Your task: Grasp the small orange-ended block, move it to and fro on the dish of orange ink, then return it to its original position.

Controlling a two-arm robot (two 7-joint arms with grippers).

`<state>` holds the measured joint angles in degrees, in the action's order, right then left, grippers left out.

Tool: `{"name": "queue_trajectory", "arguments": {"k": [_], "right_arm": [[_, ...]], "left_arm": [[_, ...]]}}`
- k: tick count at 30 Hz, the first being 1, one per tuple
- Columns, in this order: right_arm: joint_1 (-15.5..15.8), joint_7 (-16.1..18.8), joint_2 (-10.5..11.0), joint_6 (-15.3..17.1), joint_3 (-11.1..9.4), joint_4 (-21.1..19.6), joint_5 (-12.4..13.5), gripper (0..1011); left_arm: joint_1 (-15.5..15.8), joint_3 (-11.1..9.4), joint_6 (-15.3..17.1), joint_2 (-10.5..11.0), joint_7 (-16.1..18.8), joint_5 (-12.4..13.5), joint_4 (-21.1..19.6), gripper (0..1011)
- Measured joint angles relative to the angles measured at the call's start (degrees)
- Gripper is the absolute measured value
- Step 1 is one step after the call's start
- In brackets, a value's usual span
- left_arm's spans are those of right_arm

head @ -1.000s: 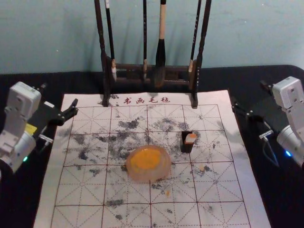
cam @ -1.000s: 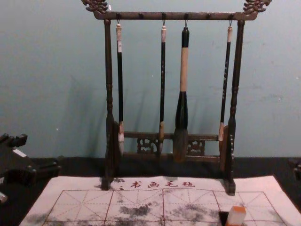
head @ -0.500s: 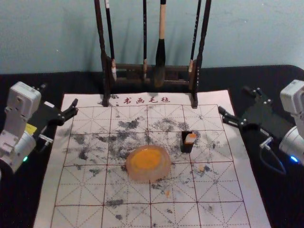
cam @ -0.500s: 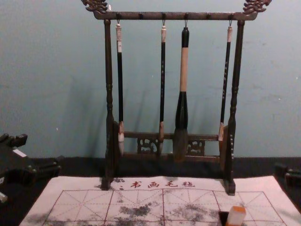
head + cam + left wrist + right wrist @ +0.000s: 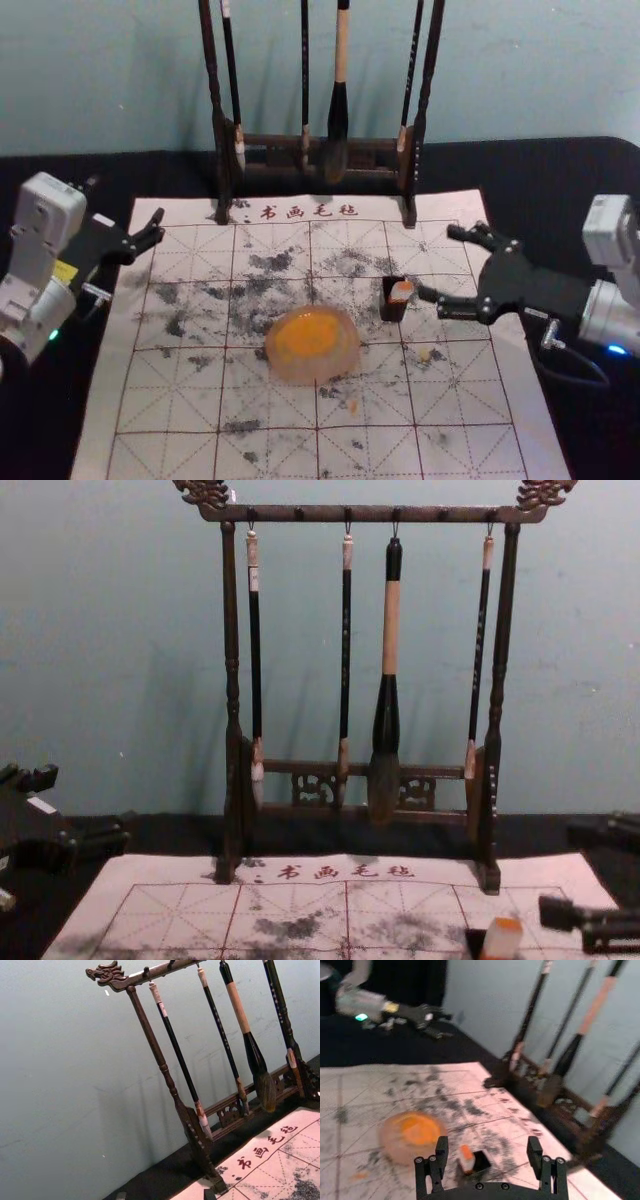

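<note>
Right gripper [image 5: 438, 262], empty, spreads its fingers near the orange-ended block [image 5: 402, 291], which sits orange end up in a black box [image 5: 391, 308]. Seen from the head, that box lies at two o'clock from the round dish [image 5: 343, 368] holding orange ink [image 5: 308, 335]. The left gripper [image 5: 126, 198], fingers parted, is parked at ten o'clock.

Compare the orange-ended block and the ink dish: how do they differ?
The block is small and narrow; the dish is wide and round. The block stands up from the black box; the dish lies flat on the gridded mat. The block is pale with an orange end; the dish holds orange ink in its middle. Neither is gripped.
</note>
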<state>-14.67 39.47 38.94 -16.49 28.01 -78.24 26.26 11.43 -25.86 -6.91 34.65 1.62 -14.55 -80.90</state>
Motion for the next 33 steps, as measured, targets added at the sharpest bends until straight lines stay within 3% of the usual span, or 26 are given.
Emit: {"name": "queue_trajectory", "arguments": {"k": [3, 15, 33], "right_arm": [[-2.9, 4.3, -0.9, -0.8, 1.6, 3.1, -1.8, 1000], [-10.1, 10.0, -4.3, -2.4, 4.8, 11.2, -7.8, 1000], [-13.5, 13.0, -6.4, -2.4, 7.1, 14.8, -9.5, 1000]], "left_arm": [[0.0, 0.0, 0.0, 0.0, 0.0, 0.0, 0.0, 1001], [0.0, 0.0, 0.0, 0.0, 0.0, 0.0, 0.0, 1001], [0.0, 0.0, 0.0, 0.0, 0.0, 0.0, 0.0, 1001]]}}
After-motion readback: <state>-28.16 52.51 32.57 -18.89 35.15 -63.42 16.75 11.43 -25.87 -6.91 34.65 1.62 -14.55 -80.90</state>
